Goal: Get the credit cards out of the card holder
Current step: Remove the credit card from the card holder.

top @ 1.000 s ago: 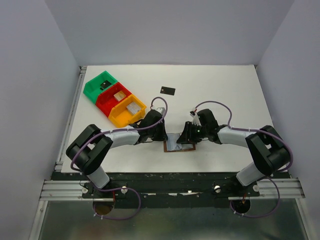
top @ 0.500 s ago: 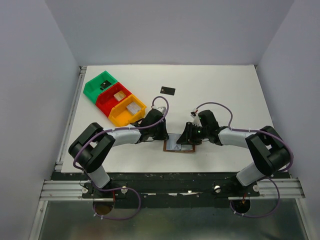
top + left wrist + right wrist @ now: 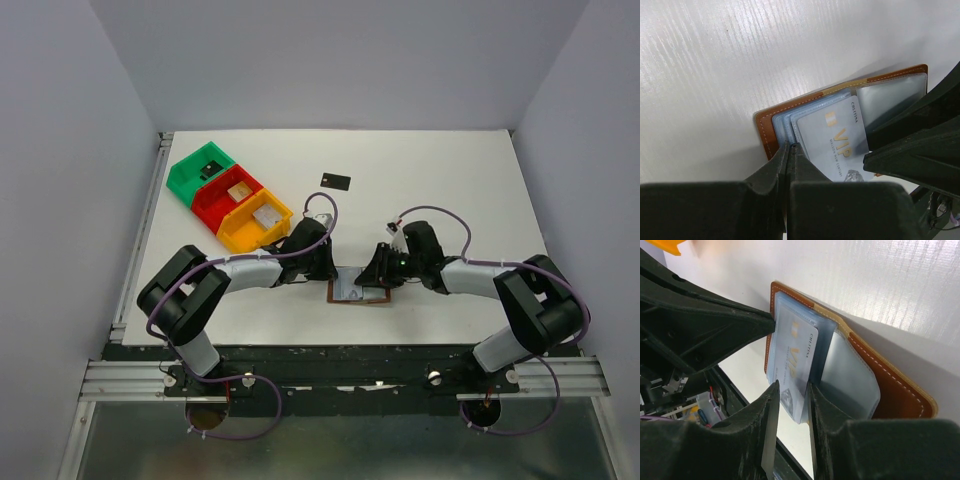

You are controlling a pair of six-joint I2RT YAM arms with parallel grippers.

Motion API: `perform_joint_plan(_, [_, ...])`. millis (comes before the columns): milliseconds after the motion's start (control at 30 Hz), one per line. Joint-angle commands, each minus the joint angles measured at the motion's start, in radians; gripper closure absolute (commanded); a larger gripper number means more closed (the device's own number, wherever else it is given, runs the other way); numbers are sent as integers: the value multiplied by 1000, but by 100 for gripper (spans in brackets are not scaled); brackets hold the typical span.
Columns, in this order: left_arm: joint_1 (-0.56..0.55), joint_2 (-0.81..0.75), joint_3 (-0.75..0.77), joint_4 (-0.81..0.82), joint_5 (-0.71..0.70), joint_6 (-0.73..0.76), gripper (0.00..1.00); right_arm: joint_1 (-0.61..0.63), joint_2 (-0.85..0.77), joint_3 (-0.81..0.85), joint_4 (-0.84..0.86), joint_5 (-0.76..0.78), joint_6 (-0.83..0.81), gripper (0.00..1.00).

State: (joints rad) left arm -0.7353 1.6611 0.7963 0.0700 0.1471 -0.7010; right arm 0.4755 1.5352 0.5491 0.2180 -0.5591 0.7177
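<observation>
The card holder point(image 3: 360, 292), brown leather with grey-blue pockets, lies open on the table between both arms. My left gripper point(image 3: 788, 146) is shut on the left edge of its pockets point(image 3: 781, 125). A pale silver-blue credit card point(image 3: 790, 360) marked VIP sticks partway out of a pocket. Its free end sits between the jaws of my right gripper point(image 3: 792, 400), which stand open a little way on either side of it. In the left wrist view the same card point(image 3: 837, 140) shows beside the right gripper's dark fingers point(image 3: 920, 145). A black credit card point(image 3: 336, 181) lies alone farther back on the table.
Green point(image 3: 203, 168), red point(image 3: 232, 193) and yellow point(image 3: 258, 220) bins stand in a row at the back left, close to the left arm's wrist. The card holder lies near the table's front edge point(image 3: 350, 342).
The right gripper's jaws have narrowed around the silver-blue card and the right wrist has risen slightly. The left gripper has kept its hold on the card holder.
</observation>
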Motion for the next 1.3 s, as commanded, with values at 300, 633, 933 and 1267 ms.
perform_joint_plan(300, [-9, 34, -23, -19, -9, -5, 94, -15, 43, -31, 191, -119, 71, 66])
perform_joint_plan(633, [-15, 39, -37, 16, 15, -12, 99, -15, 118, -12, 242, -163, 98, 66])
perform_joint_plan(933, [-21, 40, -42, 21, 16, -11, 100, -15, 141, -29, 297, -137, 147, 64])
perform_joint_plan(1267, [-19, 8, -65, 16, -18, -23, 100, -34, 99, -71, 313, -73, 186, 63])
